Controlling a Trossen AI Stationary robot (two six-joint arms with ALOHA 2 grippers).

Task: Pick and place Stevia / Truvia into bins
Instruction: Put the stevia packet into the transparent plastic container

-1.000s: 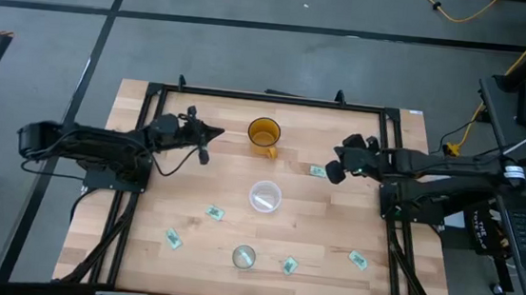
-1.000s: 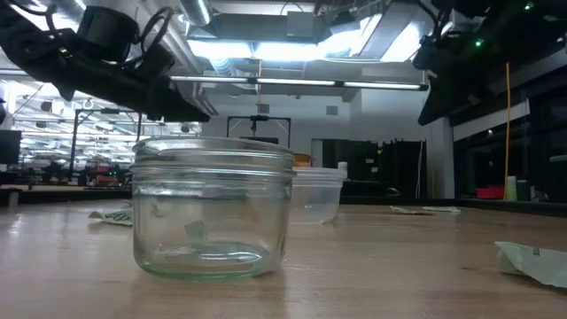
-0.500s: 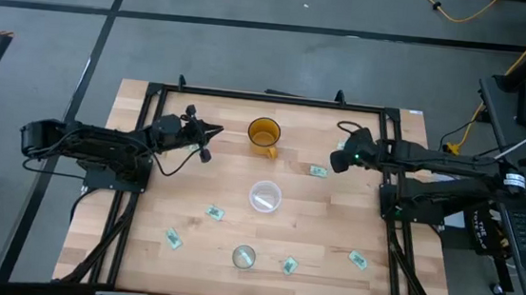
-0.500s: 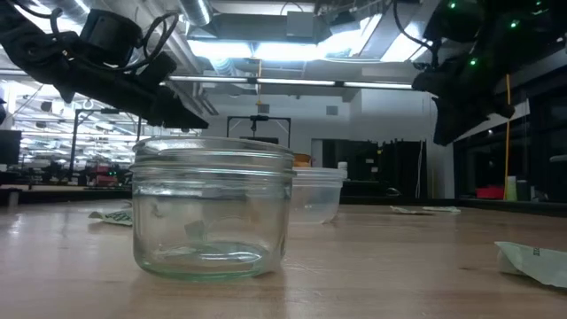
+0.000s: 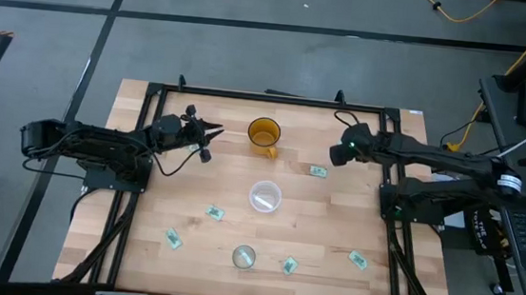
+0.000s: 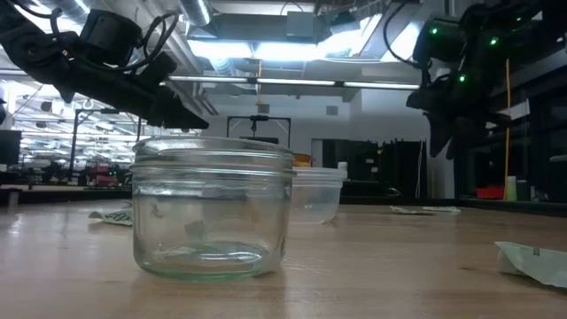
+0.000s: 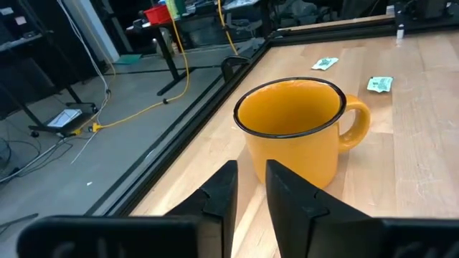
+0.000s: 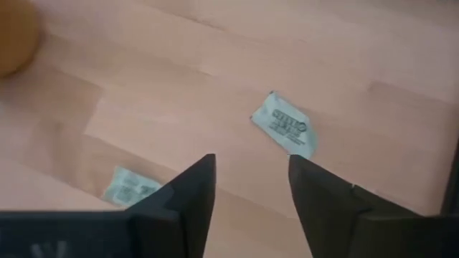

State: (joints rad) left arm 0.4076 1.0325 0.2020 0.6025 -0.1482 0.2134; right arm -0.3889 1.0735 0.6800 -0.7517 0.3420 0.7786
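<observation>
Green-and-white Stevia sachets lie flat on the wooden table (image 5: pixel 333 221): one (image 5: pixel 317 170) just near of my right gripper (image 5: pixel 337 155), others at the near side (image 5: pixel 214 214), (image 5: pixel 173 239), (image 5: pixel 289 263), (image 5: pixel 358 260). The right wrist view shows two sachets (image 8: pixel 284 127), (image 8: pixel 129 188) under my open right gripper (image 8: pixel 251 188), which hovers above them. The wide clear bin (image 5: pixel 264 196) stands mid-table and the small greenish jar (image 5: pixel 245 256) near the front edge. My left gripper (image 7: pixel 251 190), slightly open, hangs in the air just left of an orange mug (image 7: pixel 290 125).
The orange mug (image 5: pixel 264 134) stands at the far middle between the two grippers. A black frame (image 5: pixel 267 97) runs around the table. In the low view the glass jar (image 6: pixel 213 208) fills the foreground with the wide bin (image 6: pixel 319 195) behind it.
My right arm has swung toward the table's far edge, and its gripper has turned and sunk a little above the sachets at the far right. The sachets, bins and mug have stayed where they were.
</observation>
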